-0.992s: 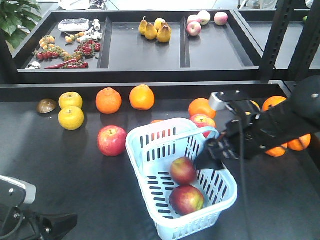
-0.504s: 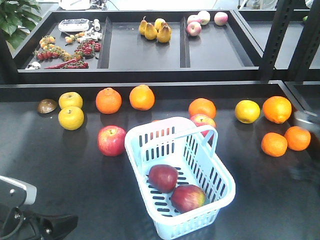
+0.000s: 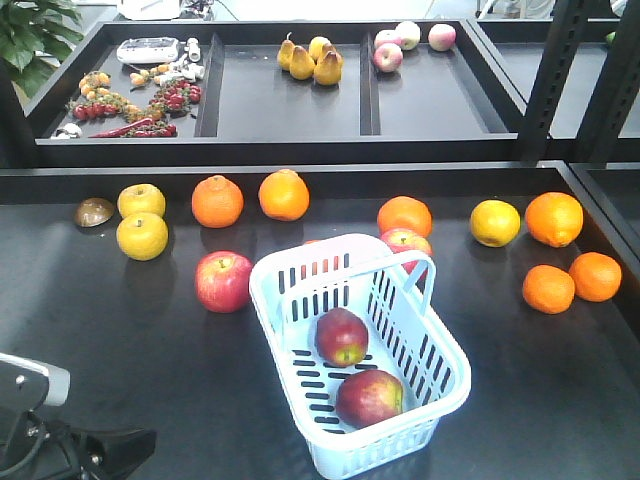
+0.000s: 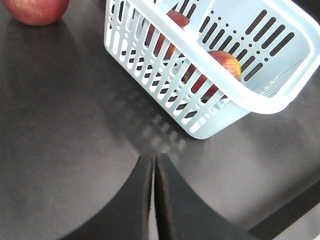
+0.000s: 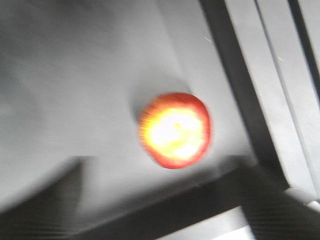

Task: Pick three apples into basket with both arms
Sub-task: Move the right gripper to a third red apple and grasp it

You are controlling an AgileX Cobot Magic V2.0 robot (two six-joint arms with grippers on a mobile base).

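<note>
The light blue basket (image 3: pixel 400 445) stands at the table's middle with two red apples (image 3: pixel 341 336) (image 3: pixel 369 398) inside. A third apple (image 3: pixel 223 281) lies on the table left of it. Another apple (image 3: pixel 405 240) sits just behind the basket. In the left wrist view my left gripper (image 4: pixel 154 161) is shut and empty, just short of the basket's near corner (image 4: pixel 210 125), with an apple (image 4: pixel 222 62) showing through the slots. My right gripper (image 5: pixel 162 172) is open over a blurred, overexposed round fruit (image 5: pixel 175 130) near a table edge. It does not show in the front view.
Oranges (image 3: pixel 217 200) (image 3: pixel 549 288) and yellow fruit (image 3: pixel 142 236) lie scattered across the table. A raised black shelf (image 3: pixel 290 140) at the back holds pears, peaches and small items. My left arm (image 3: pixel 90 450) rests at the bottom left corner.
My right arm, which was over the basket, has pulled away to the right and out of the front view. The apple it left behind has rolled about inside the basket. My left arm has stayed put.
</note>
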